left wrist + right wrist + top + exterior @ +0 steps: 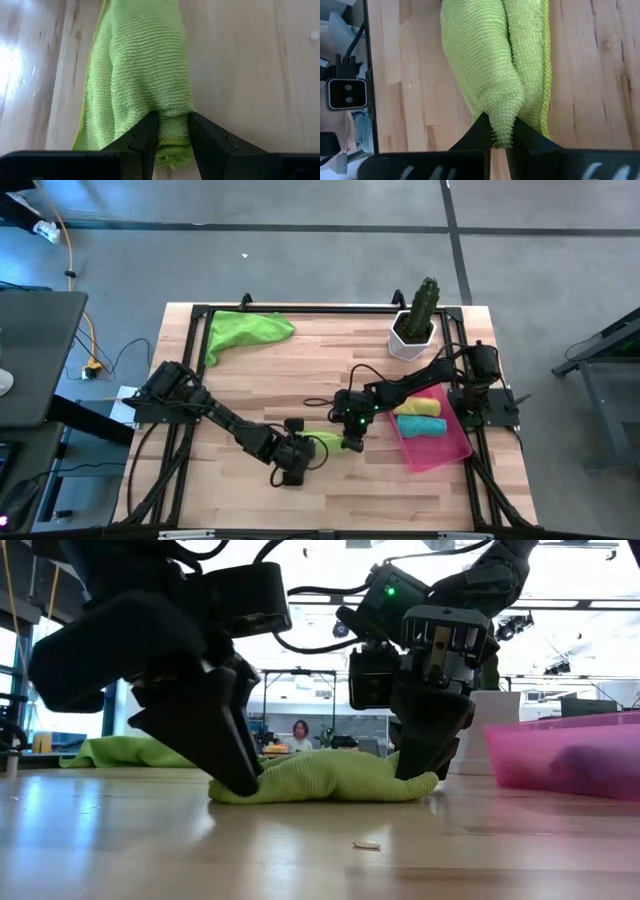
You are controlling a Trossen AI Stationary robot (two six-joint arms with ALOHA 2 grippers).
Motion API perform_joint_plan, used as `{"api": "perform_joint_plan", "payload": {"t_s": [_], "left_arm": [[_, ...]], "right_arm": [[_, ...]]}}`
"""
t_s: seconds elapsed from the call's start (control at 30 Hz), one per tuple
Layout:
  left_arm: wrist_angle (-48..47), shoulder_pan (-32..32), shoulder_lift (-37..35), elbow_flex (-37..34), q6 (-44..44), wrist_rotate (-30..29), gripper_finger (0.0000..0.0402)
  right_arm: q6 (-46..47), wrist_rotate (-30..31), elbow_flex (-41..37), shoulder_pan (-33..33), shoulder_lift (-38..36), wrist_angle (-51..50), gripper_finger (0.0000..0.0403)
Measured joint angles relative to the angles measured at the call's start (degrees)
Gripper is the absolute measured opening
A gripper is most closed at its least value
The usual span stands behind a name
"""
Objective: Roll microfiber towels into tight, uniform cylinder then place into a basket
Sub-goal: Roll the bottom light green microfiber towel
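Observation:
A lime green towel, rolled into a long bundle, lies on the table near the front middle; it also shows in the high view. My left gripper is shut on its left end, my right gripper on its right end. A second lime green towel lies loose at the far left. The pink-red basket at the right holds a rolled yellow towel and a rolled teal towel. My left gripper pinches the rolled towel's left end between its two fingers, which slant down from above and lie along the roll. The towel rests on the table. My right gripper pinches a ridge of the roll at its right end between its two fingers, pointing down. That end rests on the table too.
A white pot with a green cactus stands at the far right, just behind the basket. A black frame runs around the table's edges. A small crumb lies on the wood near the front.

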Motion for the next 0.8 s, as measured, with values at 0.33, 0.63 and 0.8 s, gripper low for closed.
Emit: {"api": "perform_joint_plan", "payload": {"t_s": [0.33,0.63,0.8], "left_arm": [[-1.22,0.58,-0.05,0.17,-2.67,3.83,0.0105],[-3.93,3.40,-0.27,0.35,-2.47,14.48,0.0198],[-3.39,5.08,-0.41,0.35,-9.50,19.71,0.0208]], "right_arm": [[-0.03,0.17,0.00,0.03,-0.02,0.11,0.0012],[-1.89,0.26,0.00,0.00,-0.02,0.33,0.0012],[-8.37,1.19,0.00,0.02,-0.11,0.28,0.0017]]}}
